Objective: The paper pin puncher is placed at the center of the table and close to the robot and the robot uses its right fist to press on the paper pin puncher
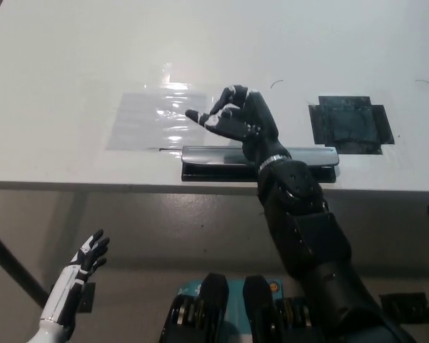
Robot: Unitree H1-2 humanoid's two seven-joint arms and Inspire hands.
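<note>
**White table, black hand above the puncher**

A white table (71, 57) fills the upper part of the head view, its near edge running straight across the frame above a grey floor. At that near edge, around the centre, lies the paper pin puncher (221, 158), a long grey bar on a dark base set parallel to the edge. The robot's black right hand (237, 118) sits over the middle of the bar, its wrist crossing the puncher; the fingers are curled together, nearly closed into a fist with the thumb sticking out, and they grip nothing. Just left of the hand, a clear plastic sheet (146, 121) lies flat on the tabletop, catching glare. Further right, a square of dark tape (350, 123) is stuck to the surface. The white left hand (86, 259) hangs below table level at lower left, fingers apart and empty.
</note>
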